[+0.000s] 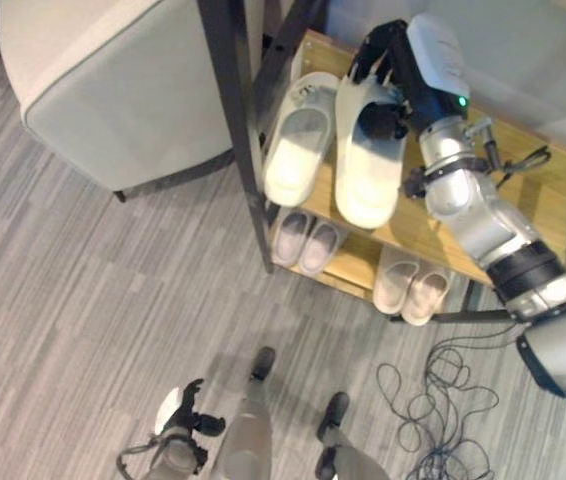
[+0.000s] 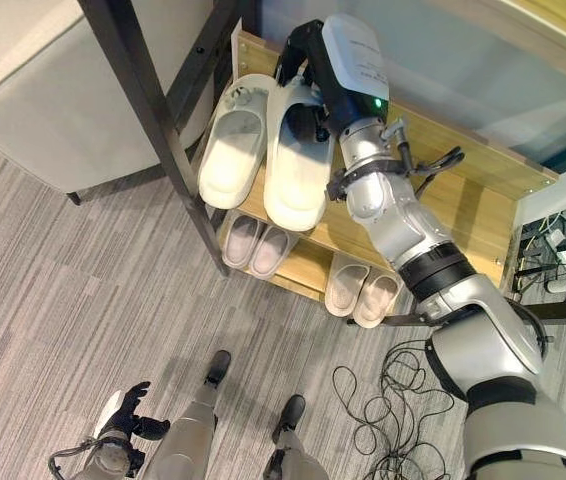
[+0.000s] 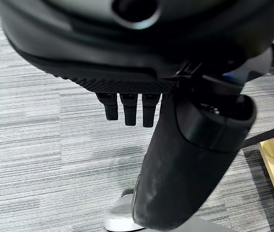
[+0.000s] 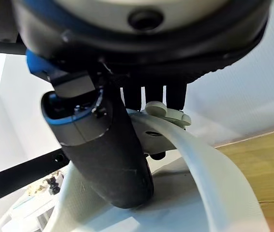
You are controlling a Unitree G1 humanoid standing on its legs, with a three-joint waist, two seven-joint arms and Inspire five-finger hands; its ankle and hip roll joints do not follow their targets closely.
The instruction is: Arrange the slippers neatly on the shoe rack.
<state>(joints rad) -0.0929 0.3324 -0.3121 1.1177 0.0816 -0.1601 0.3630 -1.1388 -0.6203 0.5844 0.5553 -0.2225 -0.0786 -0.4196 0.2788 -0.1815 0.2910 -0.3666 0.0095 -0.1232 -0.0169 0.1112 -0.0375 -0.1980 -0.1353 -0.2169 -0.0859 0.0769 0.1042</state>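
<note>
**Two slippers up top, right hand gripping the second**

Two pale slippers are lying side by side on the top board of the shoe rack (image 1: 523, 190), and all the action is sitting at the right one. The right hand (image 2: 308, 75) is reaching in over the toe end of the right slipper (image 1: 368, 160), and the right wrist view is showing the thumb pushed down inside it while the fingers (image 4: 154, 99) are curling over the strap from above. So the hand is clamped on that slipper, not letting go yet.

The left slipper (image 1: 298, 140) is resting just beside it, close to the rack's dark front post (image 1: 243, 130), the two nearly touching along their sides. Both are running the same way, long axes parallel, heels hanging out over the rack's front edge toward the floor. The held one is sticking out further than its neighbour, but I'd judge the coming move is turning on letting go and nudging it left, toward the other one.

Two more pairs are sitting on the rack's lower shelf: a small pair (image 1: 306, 242) below the left slipper, another pair (image 1: 411, 285) further right.

Meanwhile the left hand (image 1: 185, 420) is hanging low, well away from the rack, fingers spread wide open, holding nothing.
</note>
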